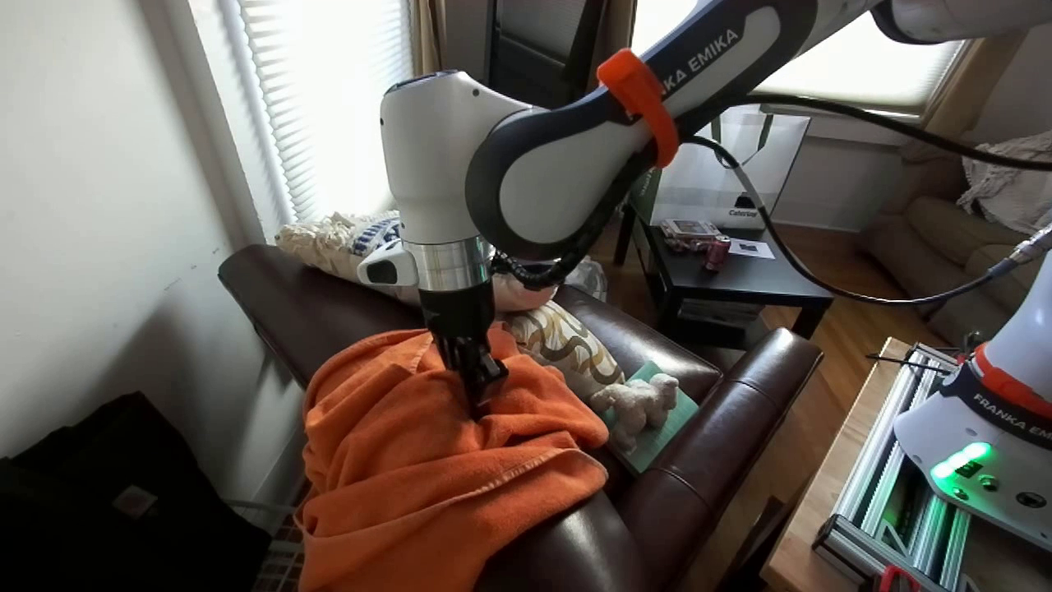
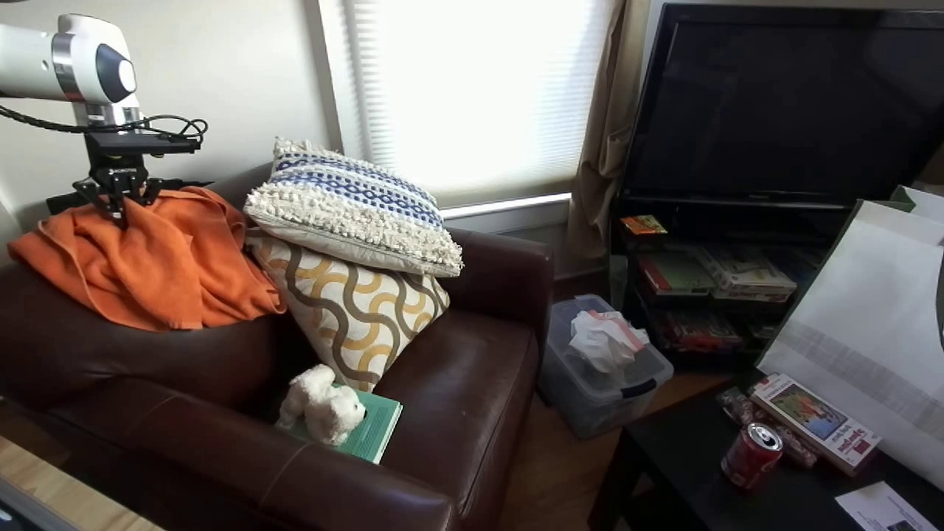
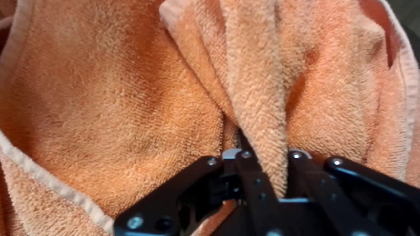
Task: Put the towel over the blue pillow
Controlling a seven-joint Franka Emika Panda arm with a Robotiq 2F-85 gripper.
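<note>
The orange towel lies bunched over the top of the brown leather couch in both exterior views (image 1: pixel 394 485) (image 2: pixel 177 265), and it fills most of the wrist view (image 3: pixel 108 98). My gripper (image 1: pixel 481 386) points down into the towel; it also shows in an exterior view (image 2: pixel 122 210) and in the wrist view (image 3: pixel 267 157). Its fingers are shut on a towel fold that fills the gap between them. The blue pillow, cream with blue stripes and shaggy tufts, shows whole in an exterior view (image 2: pixel 354 203), right of the towel. It is partly hidden behind the arm elsewhere (image 1: pixel 374 234).
A cream pillow with brown and yellow waves (image 2: pixel 346 302) stands under the blue pillow. A white stuffed animal (image 2: pixel 324 405) sits on a green book (image 2: pixel 380 420) on the seat. A window (image 2: pixel 472 96) is behind the couch. A black table (image 1: pixel 731 271) stands beyond.
</note>
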